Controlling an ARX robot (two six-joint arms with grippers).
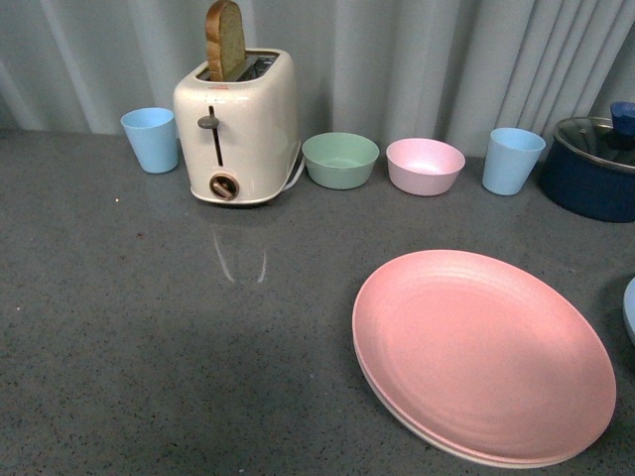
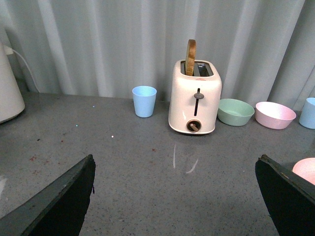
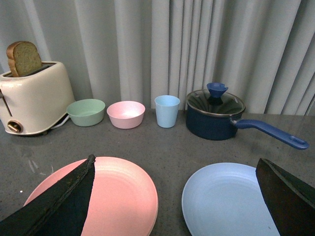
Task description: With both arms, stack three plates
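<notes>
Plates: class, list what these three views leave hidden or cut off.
Lower plate: front view, pink plate covers all but a thin rim; colour unclear.
Light blue plate: front view's right edge cuts it to a sliver; right wrist view, right gripper hides its side.

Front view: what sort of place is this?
Probably a kitchen counter: a cream two-slot toaster holding a bread slice, a dark blue lidded saucepan, and a round pink plate on grey speckled worktop.
</notes>
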